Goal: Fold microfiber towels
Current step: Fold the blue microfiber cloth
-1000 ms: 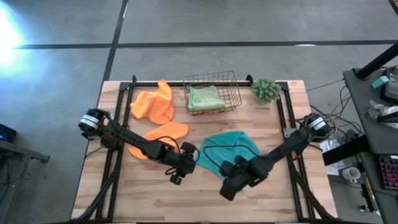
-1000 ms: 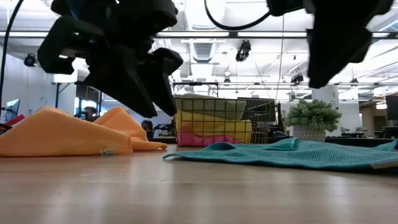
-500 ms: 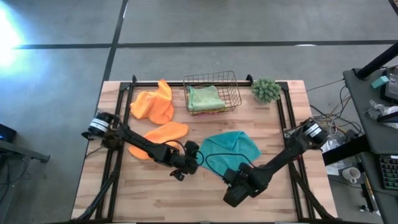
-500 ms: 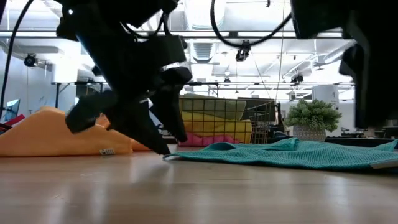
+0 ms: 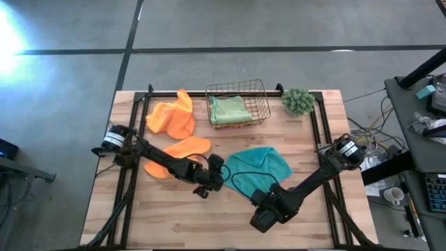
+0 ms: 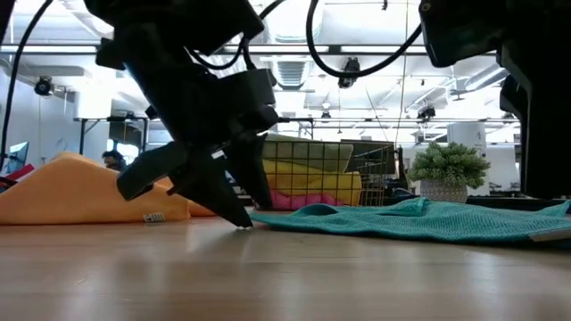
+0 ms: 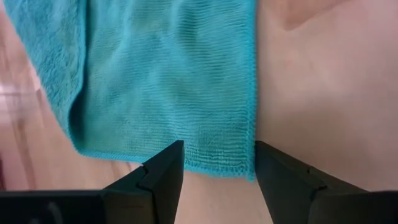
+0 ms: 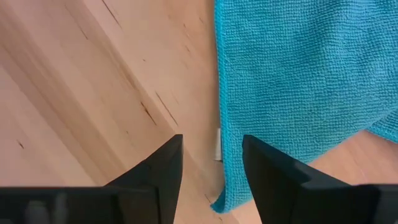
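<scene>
Left gripper (image 7: 217,165) splayed astride teal towel (image 7: 161,74) corner — lower, pinch hem; right gripper (image 8: 211,158), spread at five o'clock edge, likewise.

High view: even, bright overhead light; strong white glare on the floor (image 5: 8,35) at upper left. Bench (image 5: 160,219) shows soft, short shadows. Low view: backlit by ceiling lights (image 6: 294,22) in the upper frame; arms read as near-black silhouettes, near bench surface soft. Wrist views: evenly lit, towel (image 7: 161,74) weave sharp, fingers (image 7: 155,180) dark.
</scene>
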